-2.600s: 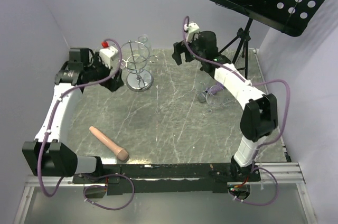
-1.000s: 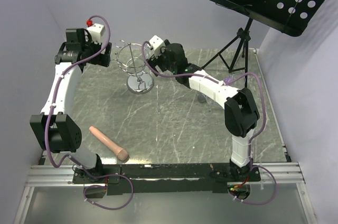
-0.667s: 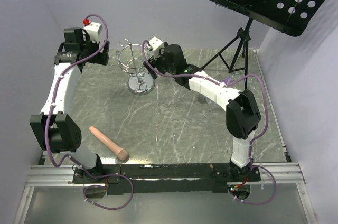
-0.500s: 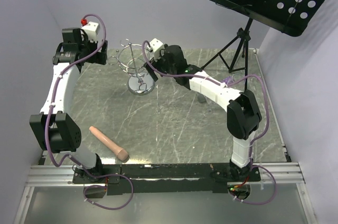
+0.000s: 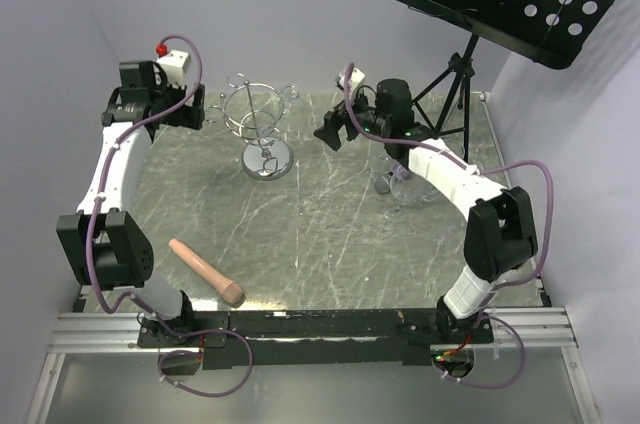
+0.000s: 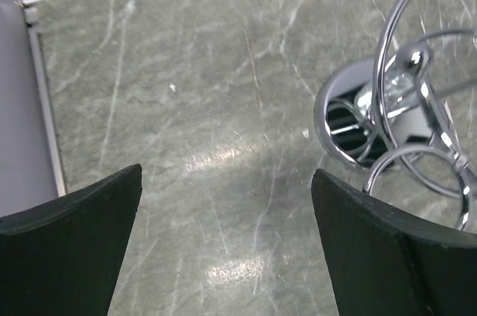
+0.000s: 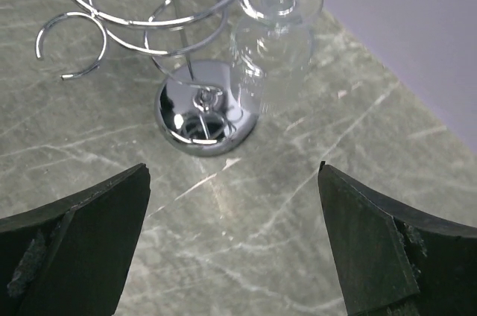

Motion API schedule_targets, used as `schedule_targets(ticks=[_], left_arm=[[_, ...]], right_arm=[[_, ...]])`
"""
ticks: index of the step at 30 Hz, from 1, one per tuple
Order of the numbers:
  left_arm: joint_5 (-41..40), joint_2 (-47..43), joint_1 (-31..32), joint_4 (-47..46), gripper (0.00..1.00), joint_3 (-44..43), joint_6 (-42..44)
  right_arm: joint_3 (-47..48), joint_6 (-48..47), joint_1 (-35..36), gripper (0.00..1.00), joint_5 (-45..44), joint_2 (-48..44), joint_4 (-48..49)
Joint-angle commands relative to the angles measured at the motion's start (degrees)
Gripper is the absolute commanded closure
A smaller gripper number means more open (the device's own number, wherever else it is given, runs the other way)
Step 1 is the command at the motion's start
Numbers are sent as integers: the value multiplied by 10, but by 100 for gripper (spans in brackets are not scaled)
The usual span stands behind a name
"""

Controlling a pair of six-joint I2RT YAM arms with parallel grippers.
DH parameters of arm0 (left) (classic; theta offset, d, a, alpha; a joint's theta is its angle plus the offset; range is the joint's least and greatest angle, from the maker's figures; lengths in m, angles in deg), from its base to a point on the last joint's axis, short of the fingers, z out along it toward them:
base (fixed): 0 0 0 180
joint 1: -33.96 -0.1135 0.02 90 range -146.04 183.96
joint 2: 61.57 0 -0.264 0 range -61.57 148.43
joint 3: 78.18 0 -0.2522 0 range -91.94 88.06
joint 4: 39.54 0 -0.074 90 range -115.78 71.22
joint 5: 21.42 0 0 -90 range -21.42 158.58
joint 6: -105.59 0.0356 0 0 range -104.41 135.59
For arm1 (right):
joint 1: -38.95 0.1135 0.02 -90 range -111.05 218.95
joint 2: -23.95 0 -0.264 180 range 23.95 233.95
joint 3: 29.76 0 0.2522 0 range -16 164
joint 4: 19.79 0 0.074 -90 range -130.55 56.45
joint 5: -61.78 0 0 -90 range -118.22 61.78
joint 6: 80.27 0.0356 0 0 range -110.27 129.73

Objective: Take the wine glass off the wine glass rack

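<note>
Wine glass rack (image 5: pixel 260 131) stands near the worktop's (image 5: pixel 320 234) far edge, left of centre. The wine glass (image 7: pixel 272 40) hangs foot-up from a loop of its top ring. My left fingers (image 5: pixel 195 109) and my right fingers (image 5: pixel 333 134) are spread wide, holding nothing, one set on each side of the rack, apart from it.

Your left arm (image 5: pixel 113 166) stands folded at the near-left elbow, forearm running up to the far left. Your left gripper (image 5: pixel 196 108) sits raised and faces right, jaws spread wide and empty.

Your right arm (image 5: pixel 455 172) bends at the right-side elbow and stretches toward the far centre. Your right gripper (image 5: pixel 330 132) faces left and tilts down, jaws spread wide and empty. The two grippers face each other, well apart.
</note>
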Motion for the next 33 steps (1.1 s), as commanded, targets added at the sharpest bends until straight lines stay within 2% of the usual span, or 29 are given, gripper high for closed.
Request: schedule_targets(ticks=[1, 8, 21, 33], left_arm=[[9, -36, -2, -11, 0, 13, 17], [-32, -47, 7, 6, 0, 23, 55], [-80, -25, 17, 38, 0, 3, 44], [-98, -24, 36, 47, 0, -1, 61]], right_arm=[[24, -3, -16, 0, 119, 41, 104], [78, -20, -21, 0, 182, 123, 152], [153, 47, -20, 0, 129, 241, 245], [270, 86, -13, 0, 155, 342, 255]])
